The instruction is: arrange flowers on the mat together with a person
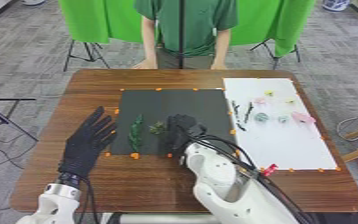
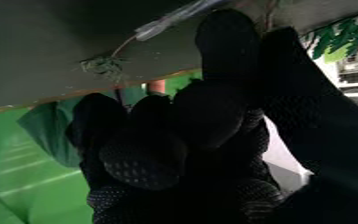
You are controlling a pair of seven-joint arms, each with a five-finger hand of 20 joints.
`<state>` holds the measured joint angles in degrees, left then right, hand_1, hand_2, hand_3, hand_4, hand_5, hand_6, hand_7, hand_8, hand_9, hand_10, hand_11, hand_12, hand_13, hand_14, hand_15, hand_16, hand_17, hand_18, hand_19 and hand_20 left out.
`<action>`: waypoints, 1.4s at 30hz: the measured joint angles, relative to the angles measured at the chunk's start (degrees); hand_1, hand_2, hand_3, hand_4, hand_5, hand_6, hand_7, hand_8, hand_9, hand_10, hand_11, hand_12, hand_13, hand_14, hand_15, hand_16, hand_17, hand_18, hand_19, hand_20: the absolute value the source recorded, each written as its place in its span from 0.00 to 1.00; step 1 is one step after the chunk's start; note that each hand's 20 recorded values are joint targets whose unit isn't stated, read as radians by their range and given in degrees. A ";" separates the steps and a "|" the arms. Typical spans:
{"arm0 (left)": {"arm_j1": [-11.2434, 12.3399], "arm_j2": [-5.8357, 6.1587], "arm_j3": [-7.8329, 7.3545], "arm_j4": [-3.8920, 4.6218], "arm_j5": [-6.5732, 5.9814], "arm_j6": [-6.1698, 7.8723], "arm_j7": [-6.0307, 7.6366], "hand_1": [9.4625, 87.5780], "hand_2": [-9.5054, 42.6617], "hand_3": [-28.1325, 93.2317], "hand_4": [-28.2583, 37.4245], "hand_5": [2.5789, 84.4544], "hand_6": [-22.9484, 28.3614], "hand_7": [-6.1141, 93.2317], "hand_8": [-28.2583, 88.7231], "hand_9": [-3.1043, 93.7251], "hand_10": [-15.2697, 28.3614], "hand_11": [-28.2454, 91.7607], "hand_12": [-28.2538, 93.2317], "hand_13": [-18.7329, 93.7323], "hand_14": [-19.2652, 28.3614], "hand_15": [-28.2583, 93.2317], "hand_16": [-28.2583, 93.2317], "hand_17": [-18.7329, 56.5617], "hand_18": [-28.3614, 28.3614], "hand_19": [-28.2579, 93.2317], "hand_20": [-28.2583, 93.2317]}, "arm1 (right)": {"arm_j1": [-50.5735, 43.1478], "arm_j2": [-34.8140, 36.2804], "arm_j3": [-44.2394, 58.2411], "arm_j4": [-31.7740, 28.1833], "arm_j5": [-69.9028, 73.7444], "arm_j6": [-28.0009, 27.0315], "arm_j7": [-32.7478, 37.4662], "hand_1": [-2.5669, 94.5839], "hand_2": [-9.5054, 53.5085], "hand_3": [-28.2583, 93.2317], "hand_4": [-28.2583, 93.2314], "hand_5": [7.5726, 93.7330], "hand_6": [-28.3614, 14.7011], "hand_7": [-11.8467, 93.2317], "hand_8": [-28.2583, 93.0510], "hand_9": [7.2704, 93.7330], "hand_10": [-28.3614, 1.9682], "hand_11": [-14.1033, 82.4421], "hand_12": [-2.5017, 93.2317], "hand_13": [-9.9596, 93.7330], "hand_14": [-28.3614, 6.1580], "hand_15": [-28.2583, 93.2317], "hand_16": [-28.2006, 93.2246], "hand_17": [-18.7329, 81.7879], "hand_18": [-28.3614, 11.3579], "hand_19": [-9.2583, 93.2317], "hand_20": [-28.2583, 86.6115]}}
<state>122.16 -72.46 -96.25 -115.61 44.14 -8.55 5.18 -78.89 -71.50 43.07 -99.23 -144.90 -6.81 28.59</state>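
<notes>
Over the left of the table, my left hand [image 1: 88,141] is held up with straight fingers. My right hand [image 1: 182,131] is low over the black mat [image 1: 184,102], just beside a small green sprig [image 1: 158,128]. A longer leafy green stem [image 1: 135,132] lies on the mat between the two hands. In the right wrist view, my right hand [image 2: 206,115] has the sprig [image 2: 104,65], with its thin stem and clear wrapping, close by. Green leaves [image 2: 344,36] are at another side of it. Whether the hand grips a stem is unclear.
The white mat [image 1: 286,142] at the right holds dark twigs [image 1: 237,111], a pink flower [image 1: 302,118], pale blue-green flowers [image 1: 262,117] and small yellow ones. A red item [image 1: 270,170] lies near its front edge. A person's hands [image 1: 146,64] rest at the table's far edge.
</notes>
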 measured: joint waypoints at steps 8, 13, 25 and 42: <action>-0.14 0.00 0.03 0.07 0.00 -0.10 -0.34 0.23 0.23 0.82 0.06 0.31 0.47 0.20 0.17 0.29 0.60 0.34 0.35 0.35 0.70 0.38 0.26 0.09 0.88 0.58 0.30 | -0.50 -1.00 0.62 -0.26 0.71 -1.16 1.20 0.30 0.00 0.86 0.02 0.91 0.70 0.56 0.13 1.00 0.73 0.68 0.39 0.96 0.68 0.83 0.47 0.75 0.21 1.00 0.82; -0.20 0.00 0.03 0.12 0.00 -0.15 -0.40 0.23 0.23 0.82 0.06 0.31 0.47 0.21 0.17 0.29 0.60 0.34 0.35 0.35 0.70 0.38 0.26 0.09 0.88 0.58 0.30 | -0.91 -1.07 1.20 -1.21 2.33 -2.46 2.20 0.28 0.05 0.85 0.02 0.93 0.69 0.53 0.13 1.00 0.73 0.69 0.37 0.98 0.70 0.81 0.47 0.77 0.22 1.00 0.82; -0.22 0.07 0.05 0.15 0.00 -0.16 -0.57 0.23 0.23 0.82 0.06 0.31 0.47 0.20 0.17 0.29 0.60 0.34 0.35 0.35 0.70 0.38 0.26 0.09 0.88 0.58 0.30 | -2.21 -1.52 2.71 -2.11 5.53 -1.22 2.22 0.25 0.11 0.84 0.04 0.92 0.66 0.44 0.14 1.00 0.69 0.62 0.34 0.97 0.71 0.78 0.48 0.76 0.23 1.00 0.80; 0.08 0.05 -0.16 0.04 0.00 -0.12 -0.29 0.23 0.23 0.82 0.06 0.31 0.47 0.20 0.17 0.29 0.60 0.34 0.35 0.35 0.70 0.38 0.26 0.09 0.88 0.58 0.30 | -4.67 -1.14 8.20 -10.94 10.37 -2.21 2.49 0.23 0.23 0.82 0.06 0.78 0.60 0.30 0.15 0.91 0.53 0.53 0.35 0.86 0.55 0.78 0.46 0.61 0.21 1.00 0.70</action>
<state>122.24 -72.41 -96.41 -115.57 44.14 -8.67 4.89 -83.56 -72.64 51.27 -110.17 -134.53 -9.02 31.08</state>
